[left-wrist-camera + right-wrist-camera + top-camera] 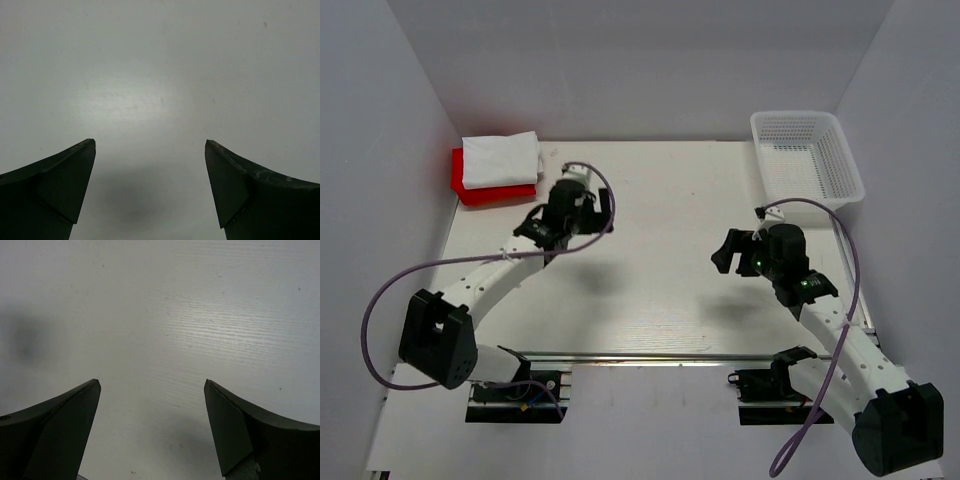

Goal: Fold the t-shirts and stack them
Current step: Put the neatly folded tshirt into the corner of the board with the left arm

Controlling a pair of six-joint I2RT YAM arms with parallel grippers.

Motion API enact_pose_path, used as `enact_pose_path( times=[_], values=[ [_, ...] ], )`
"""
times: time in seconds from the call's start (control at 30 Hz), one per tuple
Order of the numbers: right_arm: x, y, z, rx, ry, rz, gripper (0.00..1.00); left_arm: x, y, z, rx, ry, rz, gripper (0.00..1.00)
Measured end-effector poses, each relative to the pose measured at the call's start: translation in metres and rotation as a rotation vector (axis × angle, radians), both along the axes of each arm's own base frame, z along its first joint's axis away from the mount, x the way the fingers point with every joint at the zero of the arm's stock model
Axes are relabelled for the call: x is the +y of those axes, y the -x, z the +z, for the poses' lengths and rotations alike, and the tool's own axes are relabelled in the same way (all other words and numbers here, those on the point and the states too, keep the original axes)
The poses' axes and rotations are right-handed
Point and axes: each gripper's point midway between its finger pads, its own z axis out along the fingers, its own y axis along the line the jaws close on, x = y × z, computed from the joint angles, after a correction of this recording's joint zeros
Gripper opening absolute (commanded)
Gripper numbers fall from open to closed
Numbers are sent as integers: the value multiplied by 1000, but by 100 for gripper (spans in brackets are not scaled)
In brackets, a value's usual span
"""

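Note:
A folded white t-shirt (500, 159) lies on top of a folded red t-shirt (492, 184) in the far left corner of the table. My left gripper (572, 212) hangs just right of and nearer than that stack, apart from it. In its wrist view the left gripper (150, 145) is open, with only bare table between its dark fingers. My right gripper (740, 250) hovers over the right half of the table. It is also open (152, 385) and holds nothing. Neither wrist view shows a t-shirt.
A white plastic mesh basket (807, 155) stands at the far right corner. Grey walls close in the table on the left, back and right. A metal rail (650, 356) with both arm bases runs along the near edge.

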Motion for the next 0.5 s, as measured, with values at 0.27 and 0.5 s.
enact_pose_path(
  times=[0.27,0.5],
  values=[
    [-3,25,-33,44,-7,18,90,-49,90,-50,99,-56,-112,100],
    [-2,27,-30,25,-22,25,90,-59,104,-42,42,-54,-108,100]
  ],
)
